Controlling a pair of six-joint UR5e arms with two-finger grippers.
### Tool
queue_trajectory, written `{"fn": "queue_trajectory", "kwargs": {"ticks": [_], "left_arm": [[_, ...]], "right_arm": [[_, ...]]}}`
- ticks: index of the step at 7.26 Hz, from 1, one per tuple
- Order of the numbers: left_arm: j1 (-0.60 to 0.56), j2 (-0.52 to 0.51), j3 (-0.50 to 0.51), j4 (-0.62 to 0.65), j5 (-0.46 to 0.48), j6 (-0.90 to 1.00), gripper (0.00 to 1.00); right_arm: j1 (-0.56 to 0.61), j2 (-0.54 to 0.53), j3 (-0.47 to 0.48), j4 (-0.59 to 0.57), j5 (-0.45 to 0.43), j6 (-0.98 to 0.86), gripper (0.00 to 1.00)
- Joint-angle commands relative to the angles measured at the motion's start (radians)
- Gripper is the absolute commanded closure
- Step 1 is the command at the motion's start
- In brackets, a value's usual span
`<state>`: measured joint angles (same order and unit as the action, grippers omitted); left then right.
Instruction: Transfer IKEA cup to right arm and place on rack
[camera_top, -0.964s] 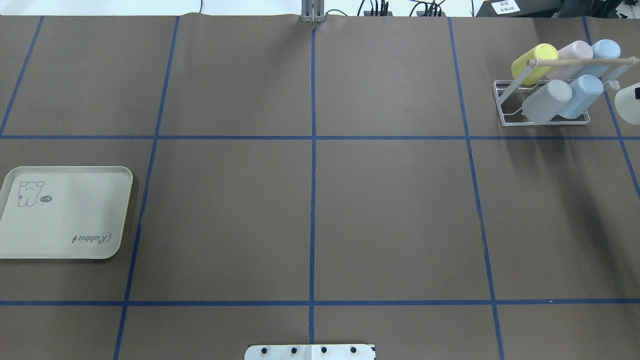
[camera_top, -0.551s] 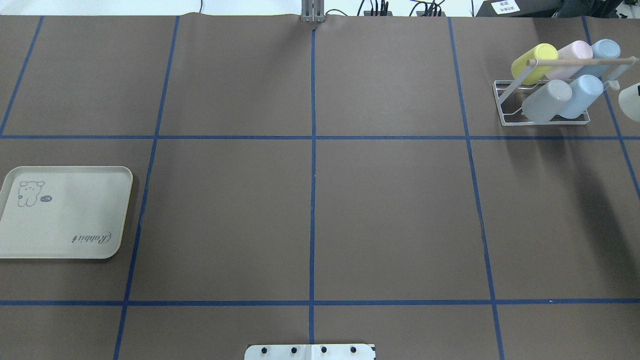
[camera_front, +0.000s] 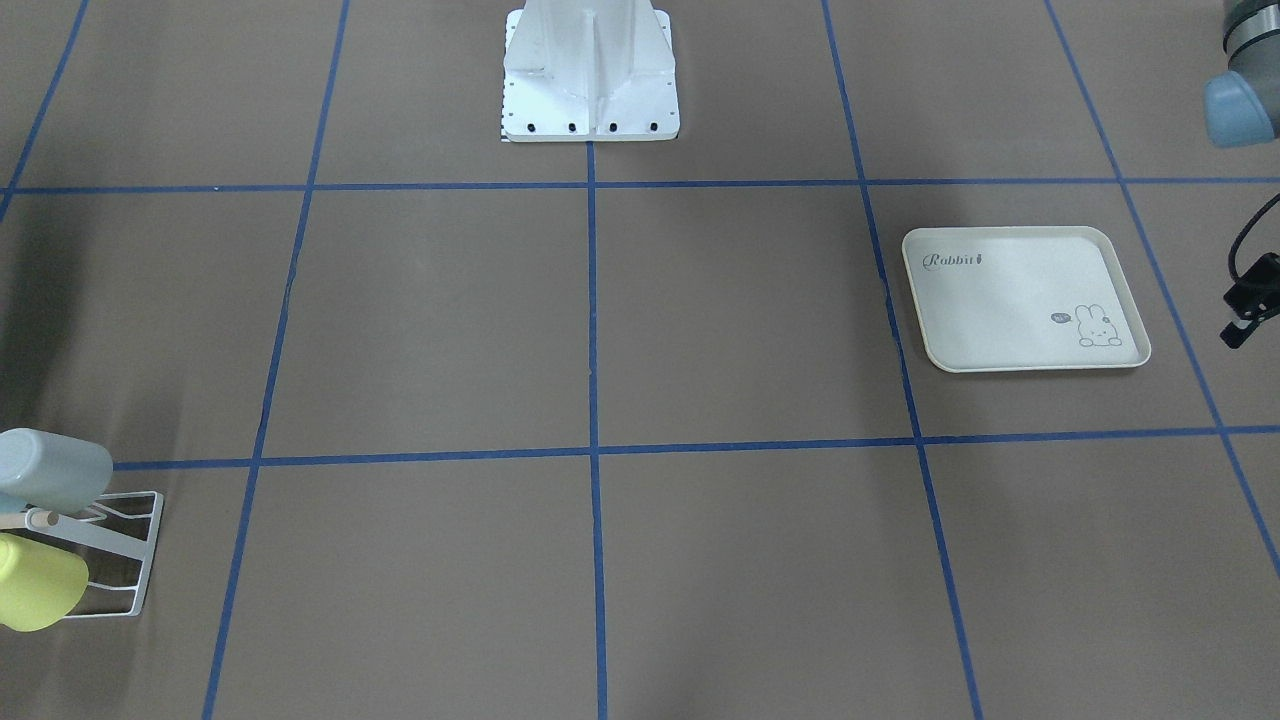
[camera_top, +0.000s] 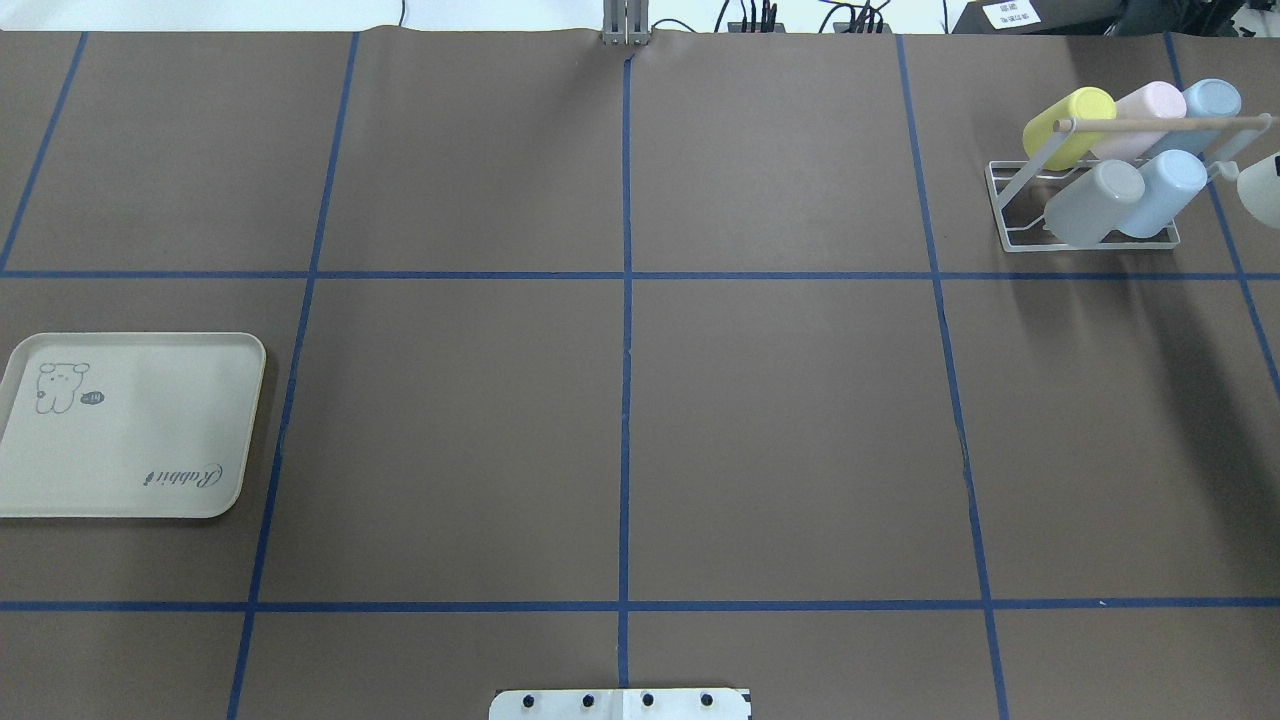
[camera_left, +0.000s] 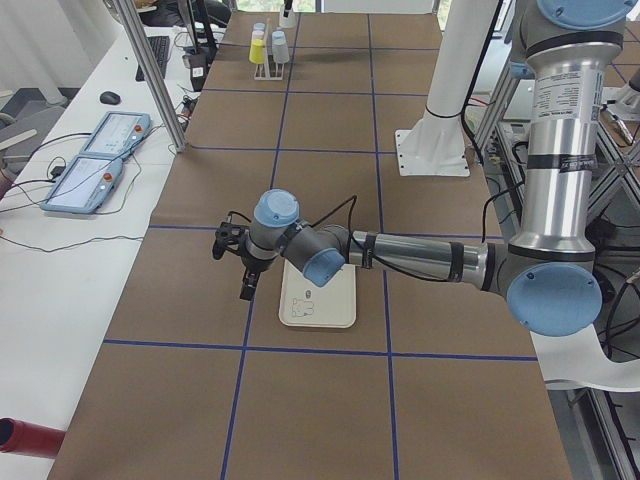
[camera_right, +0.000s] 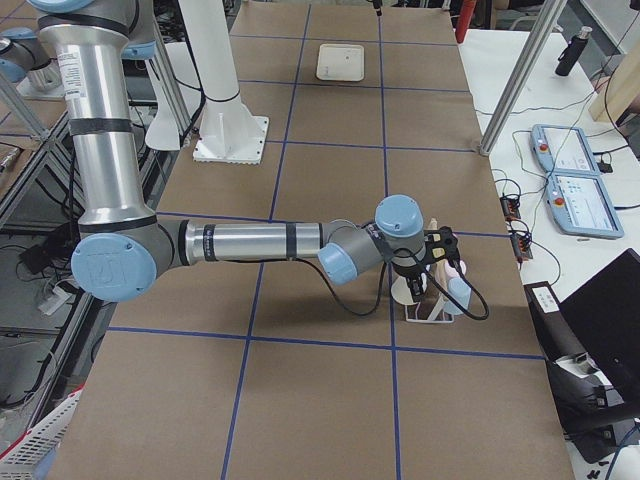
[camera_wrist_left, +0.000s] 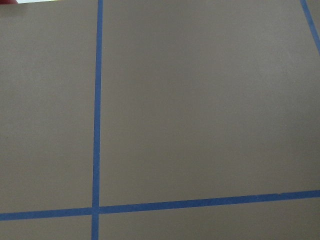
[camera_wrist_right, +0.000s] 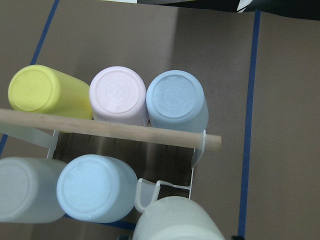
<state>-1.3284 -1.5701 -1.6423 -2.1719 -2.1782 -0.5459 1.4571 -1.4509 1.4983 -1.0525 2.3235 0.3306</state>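
A pale whitish IKEA cup (camera_top: 1262, 188) hangs in the air just right of the white wire rack (camera_top: 1010, 215), cut off by the overhead view's right edge. In the right wrist view this cup (camera_wrist_right: 175, 220) fills the bottom edge, beside the rack's empty front-right wire hook (camera_wrist_right: 145, 192) and below the wooden rod (camera_wrist_right: 100, 127). My right gripper (camera_right: 410, 272) holds it from above; its fingers are mostly hidden. The left gripper (camera_left: 246, 282) hovers over the table beside the tray, and I cannot tell whether it is open or shut.
Several cups sit on the rack: yellow (camera_top: 1068, 125), pink (camera_top: 1140, 112) and blue (camera_top: 1208, 102) behind, grey (camera_top: 1095, 200) and blue (camera_top: 1168, 188) in front. A cream rabbit-print tray (camera_top: 130, 425) lies at the left. The robot's base plate (camera_top: 620, 704) is at the near edge.
The pale cup has moved toward the table's far side, closer to the rack's right end. The black finger bit seen on it earlier still shows at the overhead view's right edge.
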Motion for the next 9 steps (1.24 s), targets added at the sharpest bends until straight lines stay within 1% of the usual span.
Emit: {"fn": "queue_trajectory", "kwargs": {"ticks": [1,2,3,9], "left_arm": [[0.002,-0.001,0.001,0.0,0.0,-0.002,0.0],[0.002,-0.001,0.001,0.0,0.0,-0.002,0.0],[0.002,-0.001,0.001,0.0,0.001,-0.003,0.0],[0.002,-0.005,-0.002,0.0,0.003,-0.015,0.0]], "right_arm": [[-0.003,0.027,-0.045,0.005,-0.001,0.002,0.67],[-0.003,0.056,-0.068,0.005,-0.001,0.004,0.67],[-0.004,0.06,-0.073,0.003,-0.001,0.005,0.67],[-0.003,0.055,-0.059,0.009,0.007,0.005,0.66]]}}
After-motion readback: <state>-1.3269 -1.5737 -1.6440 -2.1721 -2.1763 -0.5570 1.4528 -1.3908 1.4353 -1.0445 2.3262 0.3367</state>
